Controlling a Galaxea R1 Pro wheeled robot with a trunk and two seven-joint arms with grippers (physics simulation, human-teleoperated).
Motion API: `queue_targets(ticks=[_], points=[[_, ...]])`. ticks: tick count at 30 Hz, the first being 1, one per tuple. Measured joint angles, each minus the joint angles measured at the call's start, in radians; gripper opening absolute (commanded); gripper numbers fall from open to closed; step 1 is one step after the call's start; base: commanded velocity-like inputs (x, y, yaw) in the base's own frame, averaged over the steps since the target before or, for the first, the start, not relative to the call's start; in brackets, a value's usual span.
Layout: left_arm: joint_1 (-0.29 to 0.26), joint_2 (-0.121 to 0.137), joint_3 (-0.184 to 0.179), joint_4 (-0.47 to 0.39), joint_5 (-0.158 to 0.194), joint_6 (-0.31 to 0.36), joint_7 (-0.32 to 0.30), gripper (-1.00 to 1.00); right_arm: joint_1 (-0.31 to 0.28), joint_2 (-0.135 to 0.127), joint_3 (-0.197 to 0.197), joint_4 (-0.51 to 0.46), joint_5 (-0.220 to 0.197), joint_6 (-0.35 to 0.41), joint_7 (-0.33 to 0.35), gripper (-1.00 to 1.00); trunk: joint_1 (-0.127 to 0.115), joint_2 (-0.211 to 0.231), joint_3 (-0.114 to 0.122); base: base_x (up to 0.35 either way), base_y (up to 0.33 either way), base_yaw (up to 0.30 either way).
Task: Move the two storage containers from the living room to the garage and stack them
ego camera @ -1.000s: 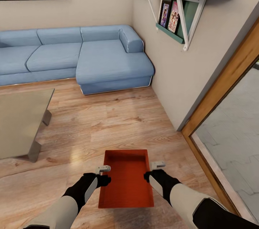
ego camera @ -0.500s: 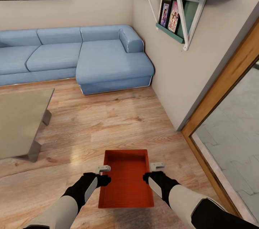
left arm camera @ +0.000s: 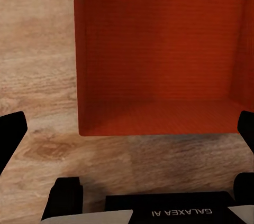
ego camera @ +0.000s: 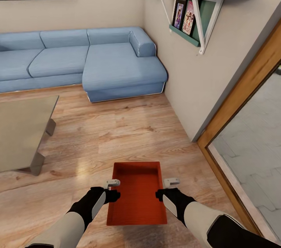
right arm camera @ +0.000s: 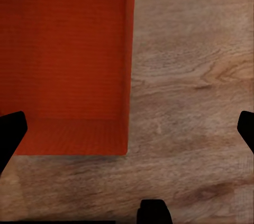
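Claws spread wide, left over the orange-red storage container, right beside its wall.

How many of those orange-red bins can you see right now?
1. The storage container sits on the wood-plank floor, between the left gripper and right gripper. A second may be out of view.

Left arm: pale grey-white forearm shell, black glove-like wrist section beyond it. Small light grey block sits atop wrist, just behind left gripper. Right arm: same grey-white shell and black wrist, black band further back toward elbow, same grey block near right gripper. Fingers matte black, tapered. Left wrist housing black, white "GALAXEA AI" lettering, reads upside down; white panel edges beside it.
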Motion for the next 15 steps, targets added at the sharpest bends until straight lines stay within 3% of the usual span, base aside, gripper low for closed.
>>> queue_targets(ticks=[5,15], points=[[0.0,0.0,0.0,0.0,0.0,0.0,0.0,1.0,0.0,0.0,0.003,0.0,0.002,-0.007,0.0,1.0,0.0,0.0,0.0,0.0,0.0,0.0],[0.0,0.0,-0.001,-0.003,-0.001,0.017,0.0,1.0,0.0,0.0,0.005,0.0,0.003,-0.008,0.0,1.0,0.038,-0.07,-0.031,0.0,0.0,0.0]])
